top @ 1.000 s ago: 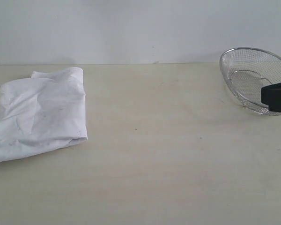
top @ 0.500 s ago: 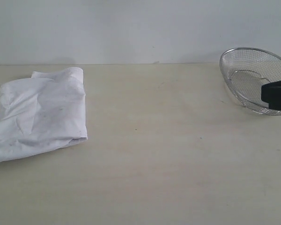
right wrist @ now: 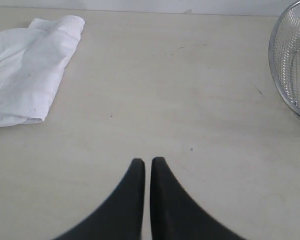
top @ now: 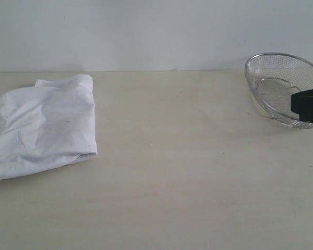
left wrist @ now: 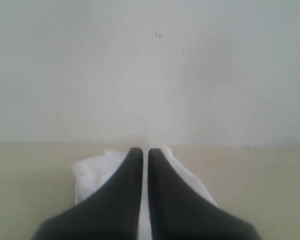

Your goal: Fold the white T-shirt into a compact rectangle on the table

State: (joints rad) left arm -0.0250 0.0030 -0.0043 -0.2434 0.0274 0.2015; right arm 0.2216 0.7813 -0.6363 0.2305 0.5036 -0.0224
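Lying loosely folded on the table (top: 188, 172) at the frame's left, the white T-shirt (top: 44, 125) was untouched; left end effector (left wrist: 141, 152) and right end effector (right wrist: 144, 162) both pinched closed, empty.

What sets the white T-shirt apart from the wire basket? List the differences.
The white T-shirt is soft, opaque white cloth; the wire basket is see-through silver mesh. The white T-shirt lies low in a rumpled folded bundle; the wire basket is a round bowl tipped up. In the exterior view the white T-shirt is at the left edge, the wire basket at the far right. Both rest on the table.
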